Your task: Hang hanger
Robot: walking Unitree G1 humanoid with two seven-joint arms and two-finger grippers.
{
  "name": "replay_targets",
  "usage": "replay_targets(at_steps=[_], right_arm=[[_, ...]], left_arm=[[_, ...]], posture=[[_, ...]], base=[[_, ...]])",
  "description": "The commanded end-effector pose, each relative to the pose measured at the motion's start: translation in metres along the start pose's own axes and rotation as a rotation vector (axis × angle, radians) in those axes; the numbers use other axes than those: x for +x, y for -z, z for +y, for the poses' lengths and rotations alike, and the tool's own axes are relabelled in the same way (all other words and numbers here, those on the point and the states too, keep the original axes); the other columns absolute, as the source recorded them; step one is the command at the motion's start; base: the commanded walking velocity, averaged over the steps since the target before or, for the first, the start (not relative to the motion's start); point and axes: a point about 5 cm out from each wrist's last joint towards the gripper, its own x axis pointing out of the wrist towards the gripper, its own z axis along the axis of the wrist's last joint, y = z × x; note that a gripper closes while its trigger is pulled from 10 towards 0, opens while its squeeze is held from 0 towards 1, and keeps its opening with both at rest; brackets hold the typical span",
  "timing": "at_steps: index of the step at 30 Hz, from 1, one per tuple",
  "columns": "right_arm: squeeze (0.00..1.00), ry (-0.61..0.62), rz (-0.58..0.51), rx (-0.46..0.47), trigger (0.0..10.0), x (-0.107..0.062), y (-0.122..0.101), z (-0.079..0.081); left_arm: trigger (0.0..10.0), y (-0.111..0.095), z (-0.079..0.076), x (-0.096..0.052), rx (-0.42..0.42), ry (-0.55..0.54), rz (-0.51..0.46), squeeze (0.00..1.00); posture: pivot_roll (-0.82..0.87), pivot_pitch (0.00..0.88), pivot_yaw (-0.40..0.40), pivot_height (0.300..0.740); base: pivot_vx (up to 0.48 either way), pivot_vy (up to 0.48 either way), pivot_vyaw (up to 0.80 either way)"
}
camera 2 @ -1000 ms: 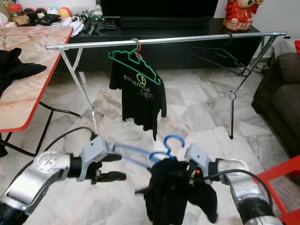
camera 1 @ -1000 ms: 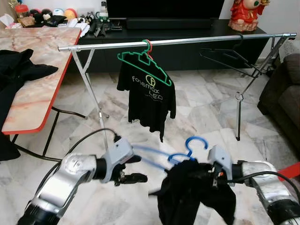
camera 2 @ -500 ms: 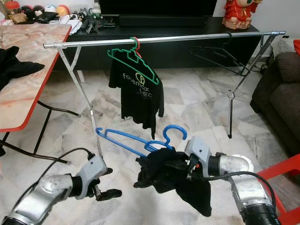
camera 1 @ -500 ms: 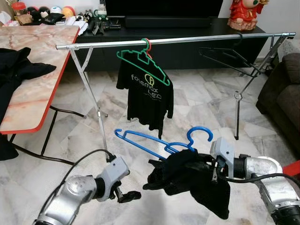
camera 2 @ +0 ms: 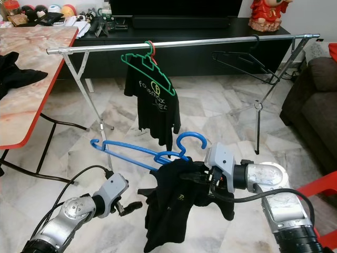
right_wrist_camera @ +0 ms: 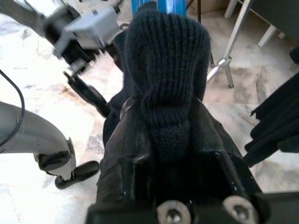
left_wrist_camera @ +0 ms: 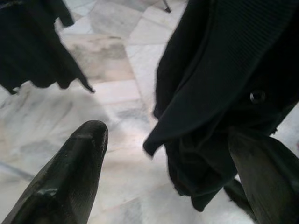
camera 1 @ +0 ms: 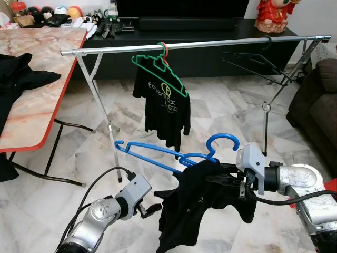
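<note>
Right end effector [camera 1: 224,174] clamps the blue hanger [camera 1: 174,154] with its black garment [camera 1: 202,195]; left end effector [camera 1: 152,208] gapes beside it.

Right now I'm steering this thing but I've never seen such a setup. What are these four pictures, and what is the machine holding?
The two wide pictures come from a stereo camera on a humanoid robot's head, looking down at its two silver arms. The other two look along each arm's black fingers from the wrist.

The right gripper is shut on a black garment draped over a blue hanger, holding both up in front of the robot. The left gripper sits lower, beside the garment's hanging edge, open and holding nothing; its fingers frame the cloth in the left wrist view.

Ahead stands a metal clothes rail. A green hanger with a black printed T-shirt hangs on it, and a bare black hanger further right. A marble-topped table with dark clothing stands at left.
</note>
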Motion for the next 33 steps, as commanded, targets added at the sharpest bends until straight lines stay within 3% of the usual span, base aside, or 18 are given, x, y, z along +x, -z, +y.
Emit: replay_targets(at_steps=[1, 9, 23, 24, 25, 26, 33], right_arm=[[0.00, -0.018, -0.042, -0.049, 0.0, -0.002, -0.017, 0.000], [0.00, -0.052, -0.052, -0.093, 0.0, 0.001, -0.030, 0.005], [0.00, -0.096, -0.062, -0.147, 0.0, 0.002, -0.046, 0.014], [0.00, -0.096, -0.061, -0.148, 0.0, 0.002, -0.047, 0.014], [0.00, -0.097, -0.061, -0.149, 0.0, 0.002, -0.047, 0.014], [0.00, -0.098, -0.061, -0.149, 0.0, 0.002, -0.047, 0.014], [0.00, -0.096, -0.059, -0.155, 0.0, 0.002, -0.050, 0.014]], left_arm=[[10.0, 0.004, -0.003, 0.001, -0.003, 0.012, 0.004, 0.00], [10.0, 0.005, -0.006, 0.007, 0.046, 0.050, 0.008, 0.00], [10.0, -0.007, 0.007, 0.016, 0.079, -0.057, -0.055, 0.00], [4.8, -0.006, 0.007, 0.016, 0.086, -0.054, -0.053, 0.00], [3.2, -0.006, 0.007, 0.016, 0.093, -0.054, -0.051, 0.00], [0.0, -0.006, 0.007, 0.016, 0.100, -0.055, -0.051, 0.00], [0.0, 0.001, 0.005, 0.015, 0.130, -0.033, -0.027, 0.00]], posture=[[-0.06, 0.133, -0.055, 0.740], [-0.06, 0.118, -0.055, 0.740], [-0.07, 0.111, -0.058, 0.740], [-0.07, 0.111, -0.058, 0.740], [-0.06, 0.111, -0.059, 0.740], [-0.06, 0.111, -0.059, 0.740], [-0.06, 0.115, -0.059, 0.740]], base=[[0.000, 0.000, 0.00], [0.000, 0.000, 0.00], [0.000, 0.000, 0.00], [0.000, 0.000, 0.00], [0.000, 0.000, 0.00], [0.000, 0.000, 0.00], [0.000, 0.000, 0.00]])
